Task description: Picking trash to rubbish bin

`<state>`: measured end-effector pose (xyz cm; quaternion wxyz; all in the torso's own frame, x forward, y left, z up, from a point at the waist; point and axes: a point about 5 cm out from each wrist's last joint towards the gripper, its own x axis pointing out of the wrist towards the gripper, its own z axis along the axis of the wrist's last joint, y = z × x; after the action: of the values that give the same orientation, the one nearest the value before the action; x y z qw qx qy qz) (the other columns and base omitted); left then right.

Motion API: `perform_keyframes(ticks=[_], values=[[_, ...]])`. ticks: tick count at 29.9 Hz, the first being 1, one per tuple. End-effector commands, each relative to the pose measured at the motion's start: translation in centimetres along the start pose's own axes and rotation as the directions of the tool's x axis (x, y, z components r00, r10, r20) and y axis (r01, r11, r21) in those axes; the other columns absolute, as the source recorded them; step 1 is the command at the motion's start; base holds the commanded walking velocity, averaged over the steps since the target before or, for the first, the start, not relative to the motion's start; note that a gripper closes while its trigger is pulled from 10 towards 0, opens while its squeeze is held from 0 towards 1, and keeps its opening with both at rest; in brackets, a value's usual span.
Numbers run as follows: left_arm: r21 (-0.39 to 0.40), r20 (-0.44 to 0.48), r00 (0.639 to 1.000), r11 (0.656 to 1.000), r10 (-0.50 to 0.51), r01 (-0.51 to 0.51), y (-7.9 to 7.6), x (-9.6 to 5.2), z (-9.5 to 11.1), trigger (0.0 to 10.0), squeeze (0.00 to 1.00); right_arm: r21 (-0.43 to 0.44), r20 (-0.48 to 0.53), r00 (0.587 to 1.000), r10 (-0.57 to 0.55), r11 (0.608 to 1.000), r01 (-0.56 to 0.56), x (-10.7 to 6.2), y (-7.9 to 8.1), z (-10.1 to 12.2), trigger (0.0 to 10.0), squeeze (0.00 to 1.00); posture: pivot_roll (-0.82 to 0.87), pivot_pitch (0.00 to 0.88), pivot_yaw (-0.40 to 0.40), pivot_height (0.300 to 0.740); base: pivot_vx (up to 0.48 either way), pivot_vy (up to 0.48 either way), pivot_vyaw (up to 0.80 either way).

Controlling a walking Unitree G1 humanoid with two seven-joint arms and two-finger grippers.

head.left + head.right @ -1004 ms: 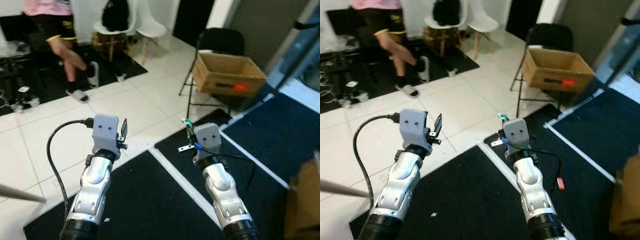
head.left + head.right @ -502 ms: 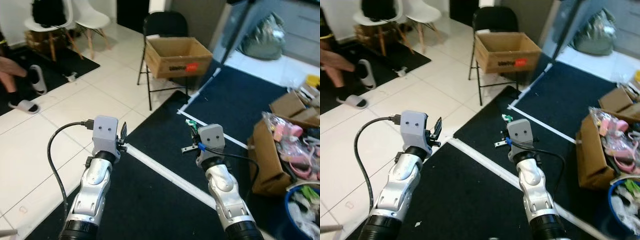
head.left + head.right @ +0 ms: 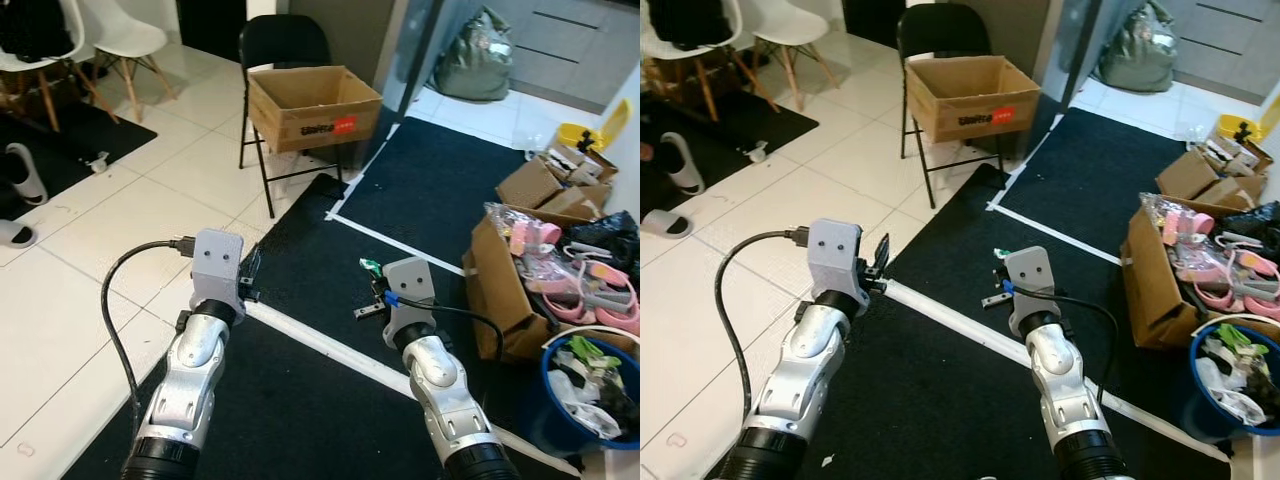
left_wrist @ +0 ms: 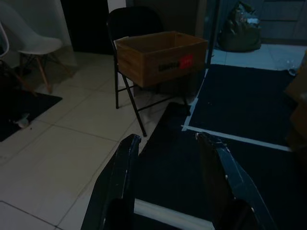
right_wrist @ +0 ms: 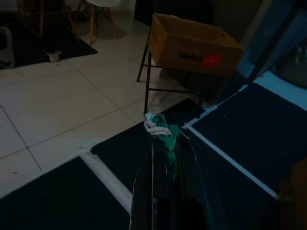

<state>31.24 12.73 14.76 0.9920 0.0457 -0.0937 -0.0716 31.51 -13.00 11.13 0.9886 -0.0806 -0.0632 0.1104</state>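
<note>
Between the right gripper's (image 5: 165, 139) clenched jaws sits a green scrap of trash (image 5: 160, 127); the left gripper (image 4: 168, 143) hangs released. Pinched only by an edge, it may slip before reaching the blue bin (image 3: 585, 420).

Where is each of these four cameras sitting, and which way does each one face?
Left and right eye views: on the head, looking forward and down at both silver arms, the black mat and white tiles.
Left wrist view: on the left arm, looking along the open left gripper toward the cardboard box on the black chair.
Right wrist view: on the right arm, looking along the right gripper, shut on a green scrap.
All four views share the box.
</note>
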Motion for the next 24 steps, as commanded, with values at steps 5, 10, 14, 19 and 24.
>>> perform_keyframes(ticks=[5,10,14,19,24], values=[[0.009,-0.027,0.999,0.999,-0.03,0.03,-0.04,0.15,-0.44,10.0,0.0,0.018,-0.03,1.0,0.006,1.0,-0.005,-0.91,0.24,-0.89,10.0,0.0,-0.02,0.116,-0.011,0.74,0.0,0.0,0.0],[0.012,-0.029,0.999,0.999,-0.04,0.041,0.17,0.55,-0.4,10.0,0.0,0.034,-0.036,0.999,-0.031,0.999,0.032,-1.05,0.0,-1.09,10.0,0.0,-0.02,0.114,0.022,0.74,0.0,0.0,0.0],[0.002,-0.035,0.998,0.999,-0.043,0.043,0.24,0.67,-0.44,10.0,0.0,0.042,-0.037,0.998,-0.044,0.998,0.045,-1.07,-0.06,-1.11,10.0,0.0,-0.02,0.113,0.025,0.74,0.0,0.0,0.0],[-0.049,-0.05,0.998,0.998,-0.038,0.036,0.15,0.6,-0.72,10.0,0.0,0.047,-0.041,0.998,-0.043,0.998,0.044,-1.25,-0.2,-1.22,10.0,0.0,-0.02,0.115,0.019,0.74,0.0,0.0,0.0],[-0.056,-0.055,0.998,0.998,-0.043,0.04,0.05,0.5,-0.87,10.0,0.0,0.044,-0.044,0.998,-0.04,0.998,0.042,-1.28,-0.37,-1.26,10.0,0.0,-0.02,0.117,0.007,0.74,0.0,0.0,0.0]])
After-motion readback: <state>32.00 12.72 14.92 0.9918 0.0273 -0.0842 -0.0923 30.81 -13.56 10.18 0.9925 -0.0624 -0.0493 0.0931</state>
